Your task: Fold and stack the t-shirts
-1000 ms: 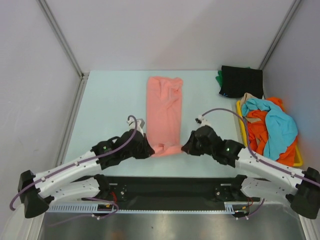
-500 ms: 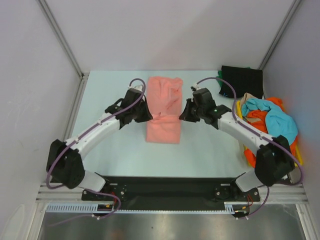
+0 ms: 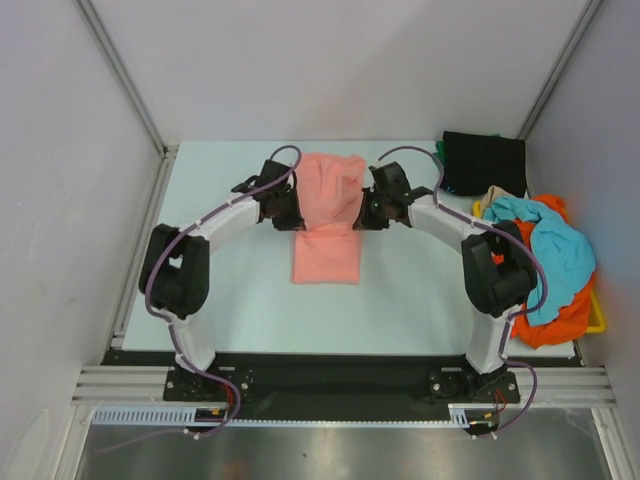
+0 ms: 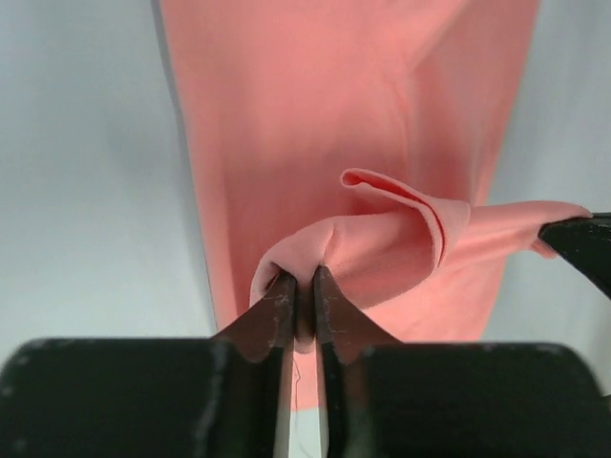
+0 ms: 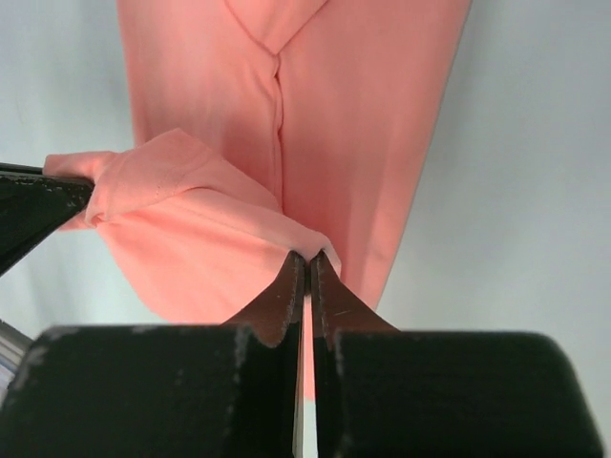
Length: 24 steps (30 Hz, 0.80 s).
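A salmon pink t-shirt (image 3: 327, 258), folded into a narrow strip, lies lengthwise mid-table. Its near end is lifted and doubled over the far part. My left gripper (image 3: 292, 214) is shut on the left corner of that lifted end. My right gripper (image 3: 362, 214) is shut on the right corner. In the left wrist view the left gripper (image 4: 304, 277) pinches a bunched fold of the pink cloth (image 4: 334, 114). The right wrist view shows the right gripper (image 5: 309, 256) closed on a thin edge of the pink cloth (image 5: 372, 105).
A folded black t-shirt (image 3: 486, 162) lies at the back right on a green one (image 3: 438, 155). A yellow tray (image 3: 596, 320) at the right edge holds a heap of orange (image 3: 545, 310), turquoise (image 3: 550, 250) and beige (image 3: 497, 193) shirts. Walls close in three sides.
Both arms have carried the shirt's near end away from their bases toward the far end, folding it over the rest. The grippers have stayed shut on the cloth.
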Tool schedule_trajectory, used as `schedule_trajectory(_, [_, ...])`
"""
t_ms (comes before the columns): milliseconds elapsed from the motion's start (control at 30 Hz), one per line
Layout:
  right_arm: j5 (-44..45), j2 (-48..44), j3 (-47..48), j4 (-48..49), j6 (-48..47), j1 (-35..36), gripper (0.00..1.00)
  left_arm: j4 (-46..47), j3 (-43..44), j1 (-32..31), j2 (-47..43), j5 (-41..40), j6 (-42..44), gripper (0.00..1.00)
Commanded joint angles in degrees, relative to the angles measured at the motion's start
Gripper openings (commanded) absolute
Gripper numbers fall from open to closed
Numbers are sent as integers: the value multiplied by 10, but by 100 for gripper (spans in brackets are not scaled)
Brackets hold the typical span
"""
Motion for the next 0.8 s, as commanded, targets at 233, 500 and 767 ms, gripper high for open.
schedule_trajectory(233, [2, 172, 253, -96, -36, -59, 67, -145, 281, 68, 184, 18, 49, 44])
schedule_trajectory(500, [7, -2, 82, -21, -38, -32, 72, -60, 62, 70, -34, 0, 25, 51])
schedule_trajectory(767, [-43, -9, 27, 31, -23, 35, 71, 43, -122, 14, -131, 25, 6, 50])
